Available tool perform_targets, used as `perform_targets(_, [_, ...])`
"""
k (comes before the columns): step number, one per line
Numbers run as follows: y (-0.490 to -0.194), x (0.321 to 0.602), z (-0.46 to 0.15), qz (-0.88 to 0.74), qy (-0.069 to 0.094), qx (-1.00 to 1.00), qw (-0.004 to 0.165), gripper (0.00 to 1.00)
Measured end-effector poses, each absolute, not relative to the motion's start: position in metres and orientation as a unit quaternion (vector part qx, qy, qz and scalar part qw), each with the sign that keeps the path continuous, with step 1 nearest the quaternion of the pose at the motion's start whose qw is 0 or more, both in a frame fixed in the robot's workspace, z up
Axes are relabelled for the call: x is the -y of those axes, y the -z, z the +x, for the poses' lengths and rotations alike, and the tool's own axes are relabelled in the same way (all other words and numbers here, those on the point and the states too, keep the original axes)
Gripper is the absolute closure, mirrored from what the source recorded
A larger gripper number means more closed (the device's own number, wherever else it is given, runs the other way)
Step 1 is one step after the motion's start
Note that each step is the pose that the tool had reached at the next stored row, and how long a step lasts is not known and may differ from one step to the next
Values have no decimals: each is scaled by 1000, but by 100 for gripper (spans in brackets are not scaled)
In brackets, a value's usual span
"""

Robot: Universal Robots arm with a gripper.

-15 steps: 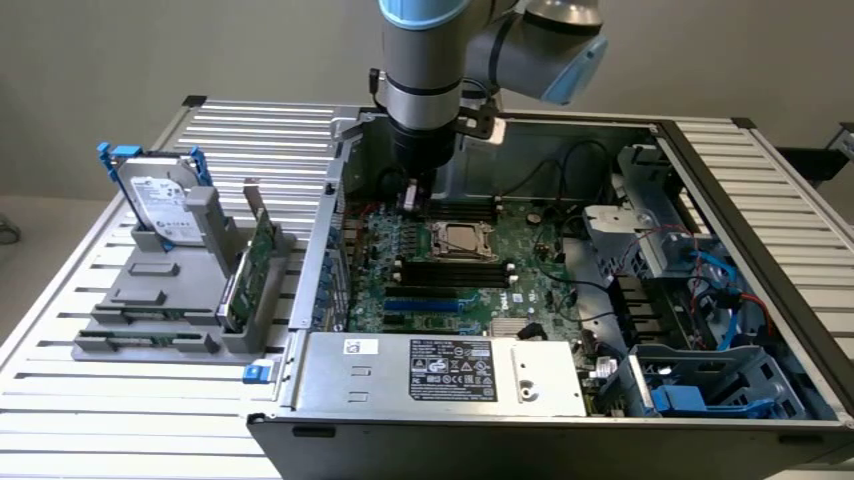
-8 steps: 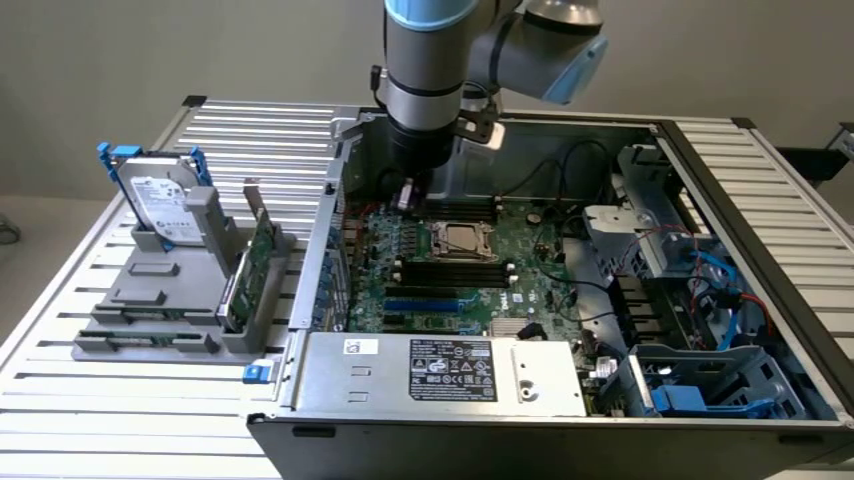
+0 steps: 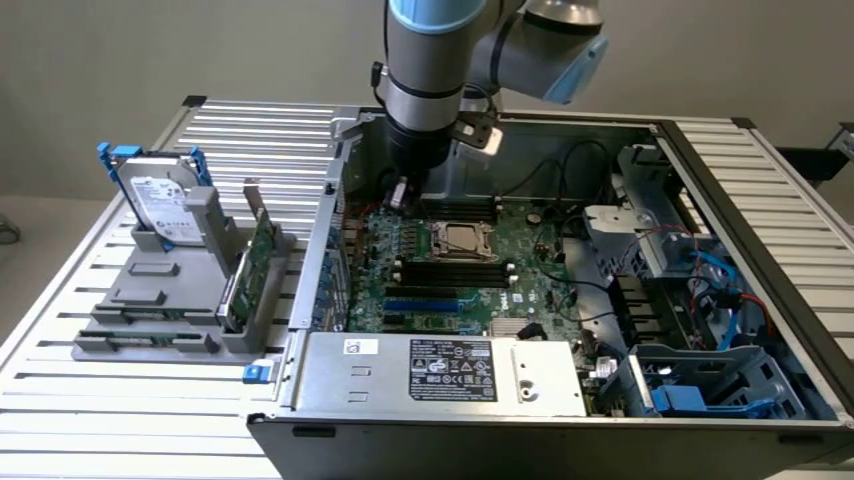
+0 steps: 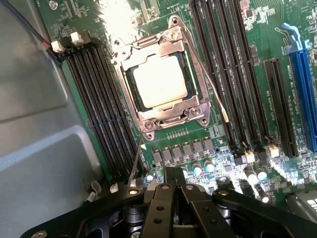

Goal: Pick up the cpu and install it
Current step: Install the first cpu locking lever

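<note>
Item one, the cpu (image 4: 159, 82): a small flat square, matt silvery top, lying level inside its socket frame (image 4: 148, 121) of bright stamped steel with screw heads at the corners. Whether that frame is latched down over it you probably cannot judge from here. A thin wire lever (image 4: 208, 84) runs alongside. Item two, the gripper (image 4: 175, 173): black angular metal links, fingers pressed together with nothing between them, hanging over the board clear of the cpu. In the exterior view you find the gripper (image 3: 400, 192) at about ten o'clock from the cpu (image 3: 462, 240), near but apart. Item three, the motherboard (image 3: 400, 270): green, densely studded, with long black ribbed memory slots (image 4: 99, 104) flanking the socket and one blue slot (image 4: 303, 89). Item four, the case (image 3: 747, 170): open grey sheet-metal box, with a silver power supply (image 3: 441, 370) bearing a dark label at six o'clock from the socket. Item five, at nine o'clock from the case on the slatted metal table (image 3: 120, 420): a grey moulded holder (image 3: 147, 300) carrying an upright silver hard drive (image 3: 167, 205) with a white label and blue handles, and an upright green circuit card (image 3: 251, 265).
</note>
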State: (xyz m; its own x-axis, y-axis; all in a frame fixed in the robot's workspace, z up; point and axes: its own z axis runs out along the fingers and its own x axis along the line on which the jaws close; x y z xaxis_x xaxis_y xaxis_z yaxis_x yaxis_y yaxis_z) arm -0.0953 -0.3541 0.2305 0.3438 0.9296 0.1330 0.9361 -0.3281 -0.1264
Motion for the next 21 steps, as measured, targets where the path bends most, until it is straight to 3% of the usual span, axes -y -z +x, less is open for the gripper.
perform_targets(15, [-234,354,-100,-846,34,518,125,89])
perform_targets(21, [-234,354,-101,-859,38,493,132,89])
